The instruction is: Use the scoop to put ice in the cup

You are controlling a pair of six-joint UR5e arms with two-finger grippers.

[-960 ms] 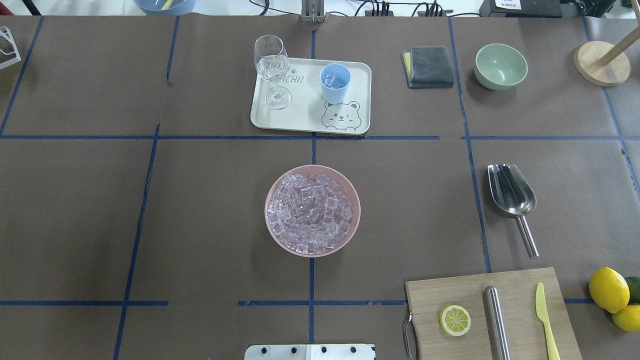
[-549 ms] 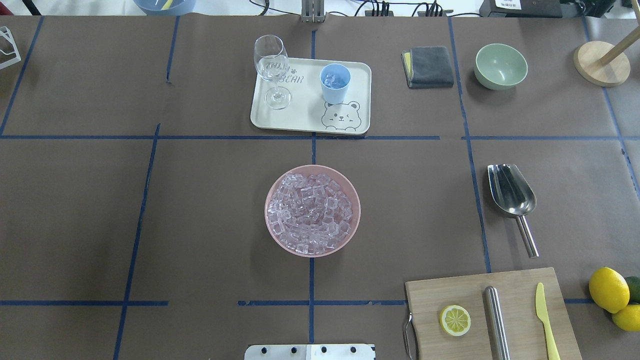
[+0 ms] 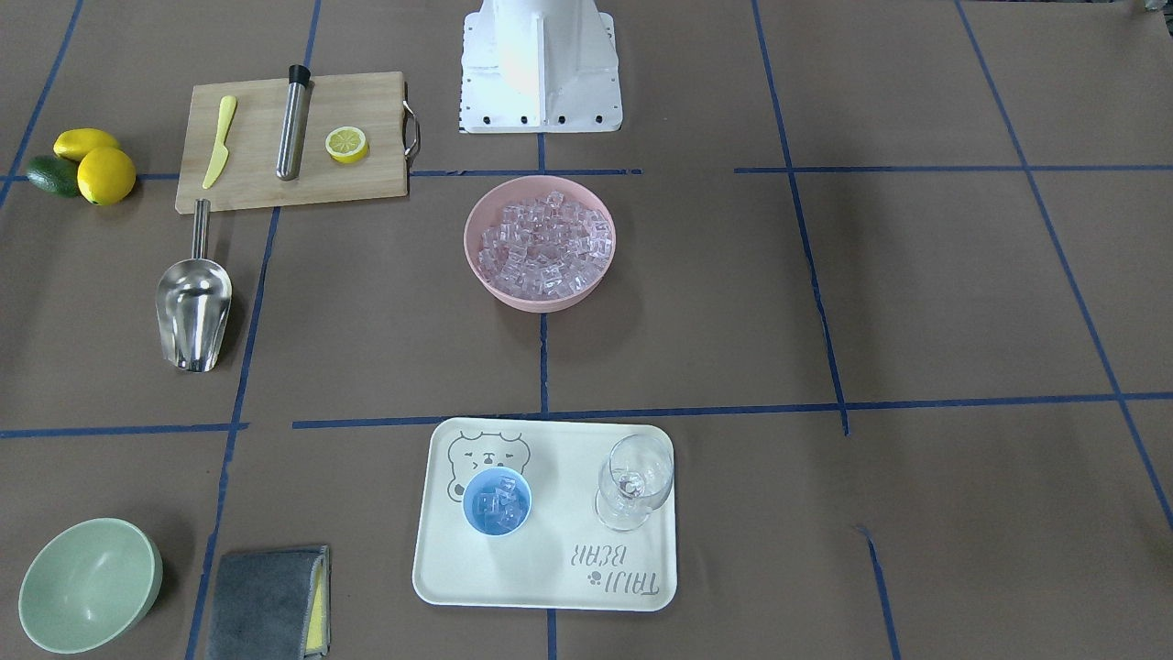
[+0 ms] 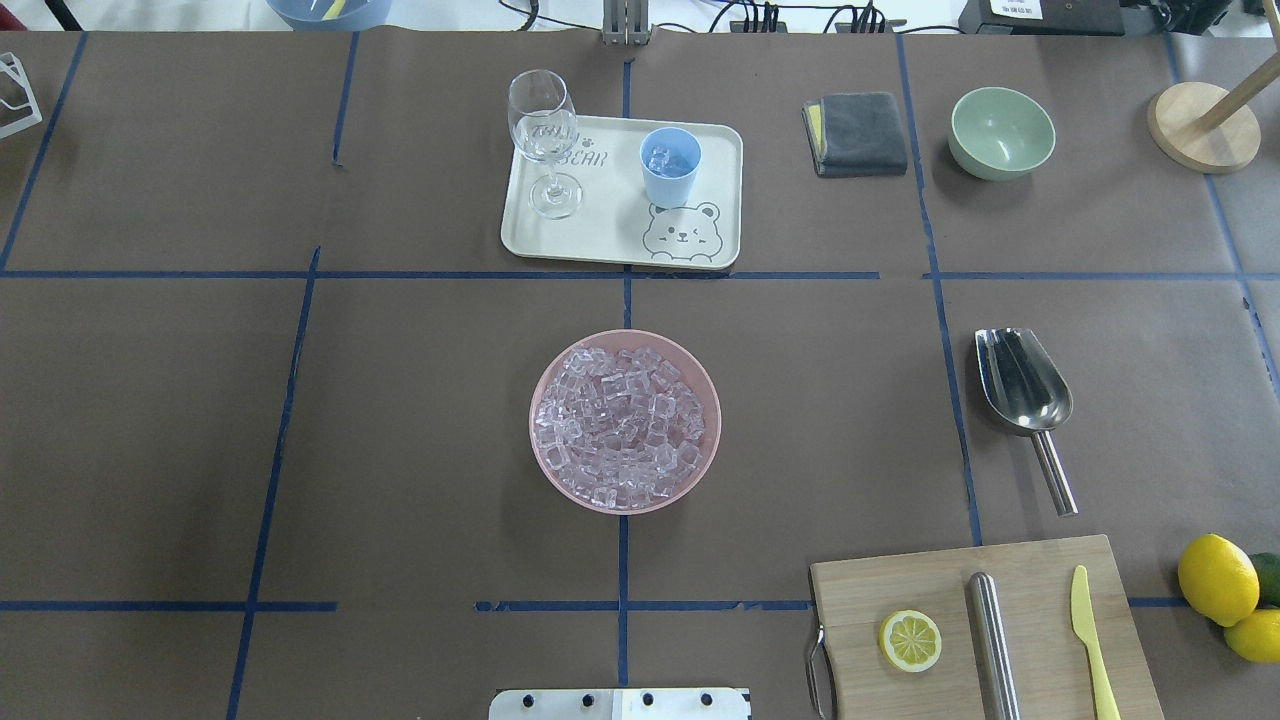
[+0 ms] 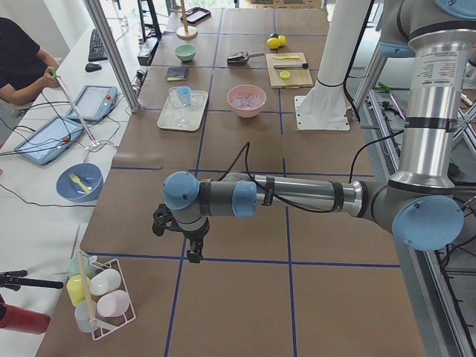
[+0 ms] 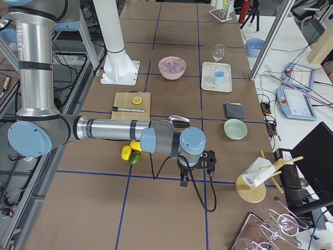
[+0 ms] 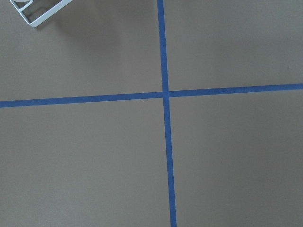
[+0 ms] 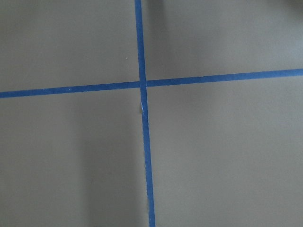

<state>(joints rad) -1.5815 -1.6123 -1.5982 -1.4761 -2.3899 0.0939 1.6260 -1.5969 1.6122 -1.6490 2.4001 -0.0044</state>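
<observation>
The ice (image 4: 622, 420) fills a pink bowl (image 4: 533, 425) at the table's middle, also in the front view (image 3: 542, 243). The light-blue cup (image 4: 670, 166) stands on a cream tray (image 4: 600, 235) and holds a few cubes (image 3: 497, 501). The steel scoop (image 4: 1025, 390) lies alone on the table to the right, handle towards the robot. My left gripper (image 5: 192, 251) hangs over the table's far left end. My right gripper (image 6: 195, 177) hangs over the far right end. Both are far from the scoop, and they are open.
A wine glass (image 4: 543, 140) stands on the tray beside the cup. A chopping board (image 4: 1040, 585) at the front right carries a lemon slice, a steel cylinder and a yellow knife. Lemons (image 4: 1217, 578), a green bowl (image 4: 1001, 132) and a grey cloth (image 4: 856, 133) lie on the right.
</observation>
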